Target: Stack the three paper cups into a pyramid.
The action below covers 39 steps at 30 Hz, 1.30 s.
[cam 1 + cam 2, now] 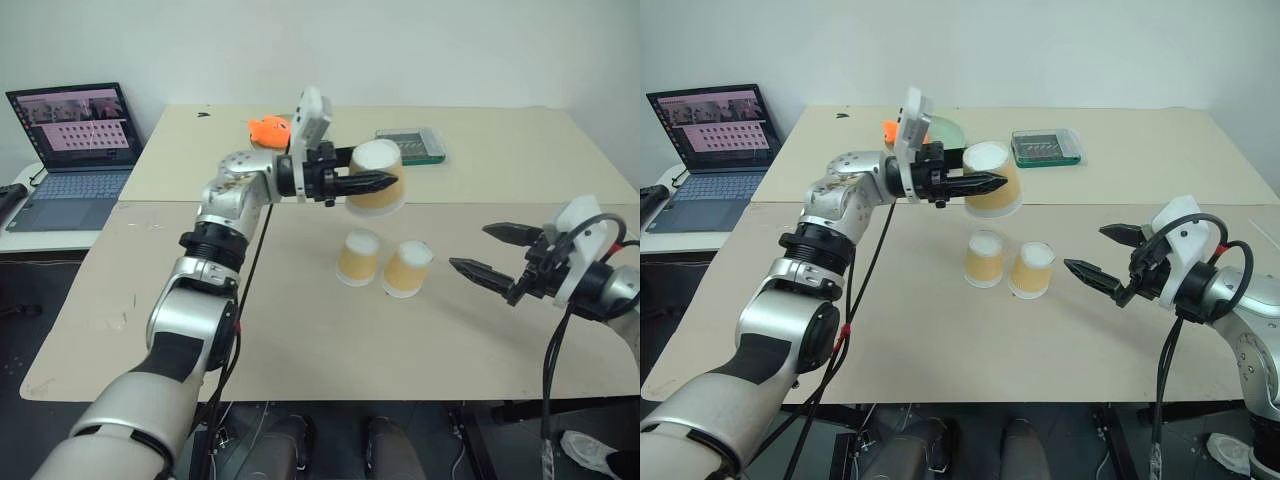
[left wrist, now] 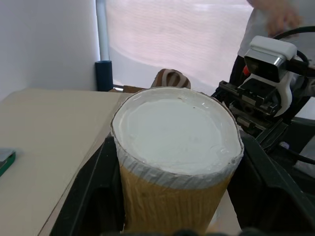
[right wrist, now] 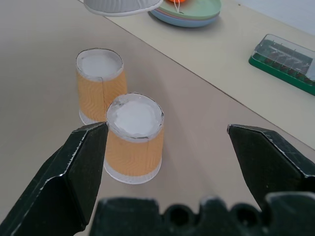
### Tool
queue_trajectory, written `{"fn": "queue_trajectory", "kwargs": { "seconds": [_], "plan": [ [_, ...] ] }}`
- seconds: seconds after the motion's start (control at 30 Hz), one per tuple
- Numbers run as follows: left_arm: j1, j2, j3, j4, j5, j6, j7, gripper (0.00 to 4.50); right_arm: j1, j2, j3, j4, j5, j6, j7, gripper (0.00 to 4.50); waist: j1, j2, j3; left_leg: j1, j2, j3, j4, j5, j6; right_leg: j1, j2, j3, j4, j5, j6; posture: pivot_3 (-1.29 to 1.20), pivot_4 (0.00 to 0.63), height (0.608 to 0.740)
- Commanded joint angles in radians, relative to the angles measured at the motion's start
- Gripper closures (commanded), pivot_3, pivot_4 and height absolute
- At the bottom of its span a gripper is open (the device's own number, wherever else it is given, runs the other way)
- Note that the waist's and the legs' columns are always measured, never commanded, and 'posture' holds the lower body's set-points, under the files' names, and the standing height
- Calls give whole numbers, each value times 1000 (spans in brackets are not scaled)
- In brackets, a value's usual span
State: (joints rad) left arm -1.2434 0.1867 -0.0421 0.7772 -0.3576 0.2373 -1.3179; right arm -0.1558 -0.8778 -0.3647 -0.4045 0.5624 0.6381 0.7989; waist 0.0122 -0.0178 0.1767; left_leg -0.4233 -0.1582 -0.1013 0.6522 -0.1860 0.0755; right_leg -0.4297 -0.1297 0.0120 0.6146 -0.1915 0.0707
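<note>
No readable writing is showing on the cups or on the laptop (image 1: pixel 72 150), whose screen text is too small to make out. The left gripper (image 1: pixel 385 182) is clamping one paper cup (image 1: pixel 377 178) and holding it in the air above the two other cups (image 1: pixel 358 257) (image 1: pixel 407 268), which are standing upside down, just beside each other, on the beige tabletop (image 1: pixel 300 340). The right gripper (image 1: pixel 488 252) is hovering wide open and empty near them, with a green tray (image 1: pixel 411 145) and white wall behind.
</note>
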Motion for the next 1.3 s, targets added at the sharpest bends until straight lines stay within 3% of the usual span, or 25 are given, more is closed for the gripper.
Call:
{"fn": "queue_trajectory", "kwargs": {
  "seconds": [0.03,0.47,1.3],
  "plan": [
    [-61,-23,-9,24,2,21,-47,2195,-4,-4,-28,-34,-8,-34,-13,0,-1,0,0,0,0,0,0,0,0,0,0,0,0,0,0,0,150,730],
    [-153,-110,10,291,62,47,-26,2195,33,7,-34,-66,-18,-30,-45,0,-1,0,0,-1,0,0,8,-1,2,2,0,0,4,0,2,0,150,730],
    [-161,-108,20,374,176,-22,-63,2195,54,27,-30,-97,-1,-21,-76,0,-1,0,0,-1,0,0,8,-1,2,1,0,0,5,0,2,0,150,730]
  ]
}}
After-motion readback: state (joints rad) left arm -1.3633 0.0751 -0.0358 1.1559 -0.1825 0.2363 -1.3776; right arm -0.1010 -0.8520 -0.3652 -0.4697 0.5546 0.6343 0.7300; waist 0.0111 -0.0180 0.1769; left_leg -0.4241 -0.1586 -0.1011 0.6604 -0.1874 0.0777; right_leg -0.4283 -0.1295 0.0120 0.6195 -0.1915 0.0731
